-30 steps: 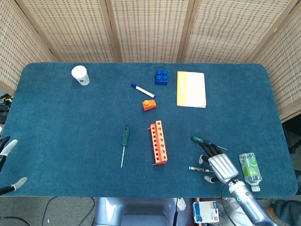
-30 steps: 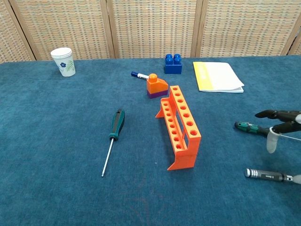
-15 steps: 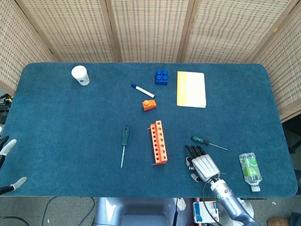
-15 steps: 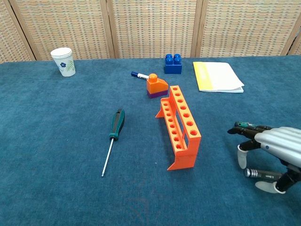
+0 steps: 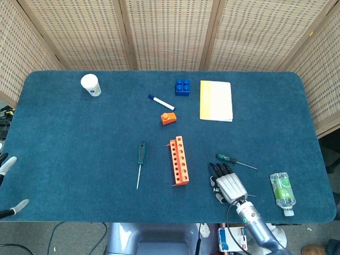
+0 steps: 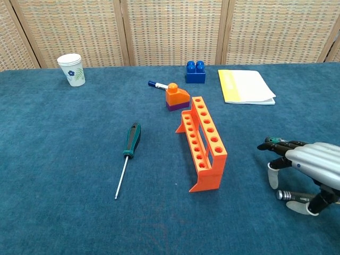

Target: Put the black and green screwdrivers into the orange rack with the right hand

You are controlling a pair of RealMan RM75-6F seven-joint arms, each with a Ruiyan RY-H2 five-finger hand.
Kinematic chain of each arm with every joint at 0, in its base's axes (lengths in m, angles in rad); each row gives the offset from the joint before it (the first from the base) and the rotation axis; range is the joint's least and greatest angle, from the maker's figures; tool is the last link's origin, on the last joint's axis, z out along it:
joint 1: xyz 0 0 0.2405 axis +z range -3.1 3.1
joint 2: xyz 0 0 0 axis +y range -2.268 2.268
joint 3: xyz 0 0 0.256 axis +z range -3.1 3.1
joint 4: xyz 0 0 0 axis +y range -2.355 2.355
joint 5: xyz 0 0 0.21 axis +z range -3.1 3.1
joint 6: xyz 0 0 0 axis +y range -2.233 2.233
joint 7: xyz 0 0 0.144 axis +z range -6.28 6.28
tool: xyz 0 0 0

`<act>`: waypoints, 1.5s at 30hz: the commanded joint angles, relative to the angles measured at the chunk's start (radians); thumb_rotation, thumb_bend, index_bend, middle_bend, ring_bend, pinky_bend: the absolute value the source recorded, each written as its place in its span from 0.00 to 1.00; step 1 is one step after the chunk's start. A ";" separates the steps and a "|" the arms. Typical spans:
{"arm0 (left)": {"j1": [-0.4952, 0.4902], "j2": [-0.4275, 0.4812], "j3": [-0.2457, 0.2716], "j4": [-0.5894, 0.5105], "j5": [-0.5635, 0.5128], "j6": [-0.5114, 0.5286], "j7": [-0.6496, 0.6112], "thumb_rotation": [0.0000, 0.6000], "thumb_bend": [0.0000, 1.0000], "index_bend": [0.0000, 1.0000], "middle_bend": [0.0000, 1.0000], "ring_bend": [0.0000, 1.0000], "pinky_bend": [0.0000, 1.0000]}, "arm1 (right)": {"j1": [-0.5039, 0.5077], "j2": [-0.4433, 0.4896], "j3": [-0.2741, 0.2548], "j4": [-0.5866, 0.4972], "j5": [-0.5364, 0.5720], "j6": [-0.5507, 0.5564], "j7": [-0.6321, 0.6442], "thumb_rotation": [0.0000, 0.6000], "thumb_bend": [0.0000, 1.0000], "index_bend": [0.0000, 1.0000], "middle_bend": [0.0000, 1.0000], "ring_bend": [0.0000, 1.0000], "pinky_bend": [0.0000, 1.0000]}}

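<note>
One screwdriver (image 6: 287, 195) seemingly under right hand (image 6: 311, 169)

A table (image 5: 64, 133) covered in deep blue, carpet-like felt fills most of both views; its corners are rounded. Behind its far edge stands a folding screen (image 5: 164, 32) of woven cane panels set in pale wooden frames, the panels angled so that they wrap round the far left and far right corners. In the chest view the same screen (image 6: 175, 32) closes off everything beyond the table. The light is even and soft, with only faint shadows. Below the near edge lies a grey floor (image 5: 69, 239), with what may be dark cables at the left.
</note>
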 commanded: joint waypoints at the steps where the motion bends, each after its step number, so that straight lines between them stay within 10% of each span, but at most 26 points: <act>1: 0.000 -0.001 0.000 -0.001 0.000 -0.001 0.002 1.00 0.00 0.00 0.00 0.00 0.00 | 0.000 0.001 -0.002 -0.001 0.016 0.007 -0.019 1.00 0.29 0.44 0.00 0.00 0.05; 28: -0.002 -0.001 -0.002 -0.004 -0.004 -0.007 0.005 1.00 0.00 0.00 0.00 0.00 0.00 | 0.005 0.008 -0.027 0.015 -0.075 0.086 0.158 1.00 0.36 0.62 0.00 0.00 0.05; 45: -0.005 0.006 -0.003 -0.003 -0.009 -0.011 -0.014 1.00 0.00 0.00 0.00 0.00 0.00 | 0.092 0.263 0.188 -0.344 -0.108 0.111 0.699 1.00 0.39 0.63 0.00 0.00 0.05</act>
